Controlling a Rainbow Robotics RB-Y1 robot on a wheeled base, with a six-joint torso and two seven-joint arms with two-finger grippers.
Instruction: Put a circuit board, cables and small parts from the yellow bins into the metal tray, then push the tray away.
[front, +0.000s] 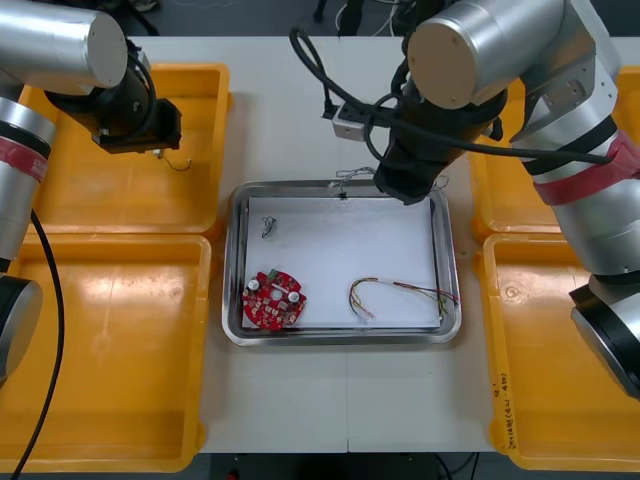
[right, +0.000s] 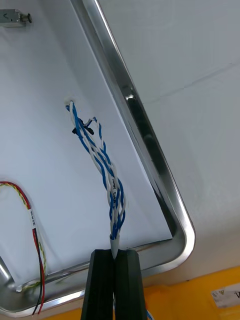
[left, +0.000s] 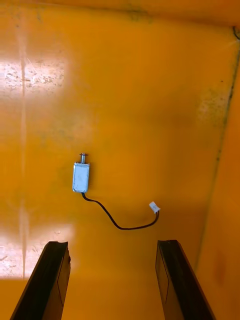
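Pinching the floppy, light twisted blue and white cable (right: 102, 165) by its middle with the right gripper (right: 115, 252), front view's upper middle; gaping wide with the left gripper (left: 112, 245), upper left.

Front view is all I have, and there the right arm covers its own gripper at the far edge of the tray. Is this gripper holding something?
Observer: Yes. In the right wrist view the right gripper is shut on the middle of the twisted blue and white cable.
Operator: Where does the rest of the cable go?
Observer: One side reaches out over the white inside of the metal tray, beside the rim. I cannot tell whether it touches the floor of the tray.
Operator: And the left gripper, over the far left bin?
Observer: The left gripper is open, above a small metal part that lies on the floor of the yellow bin.
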